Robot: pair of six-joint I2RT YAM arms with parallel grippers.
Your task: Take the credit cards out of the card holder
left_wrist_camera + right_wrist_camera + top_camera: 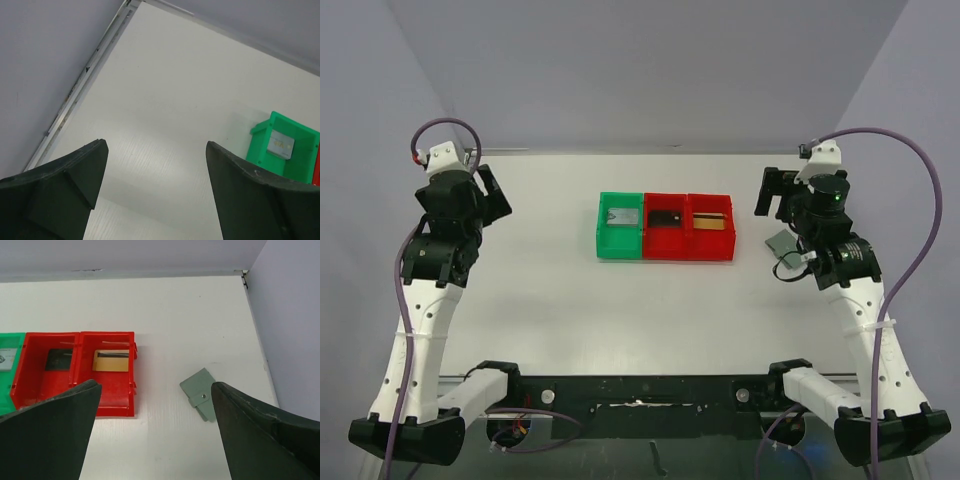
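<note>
Just right of the red bins (133, 380), the thin, light card holder (199, 389) looks floppy, best pinched by an edge near its tab (203, 398); right gripper (155, 390) and left gripper (156, 145) gape empty.

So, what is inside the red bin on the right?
One gold card lies flat on the floor of the bin. Whether anything is under the card cannot be seen.
</note>
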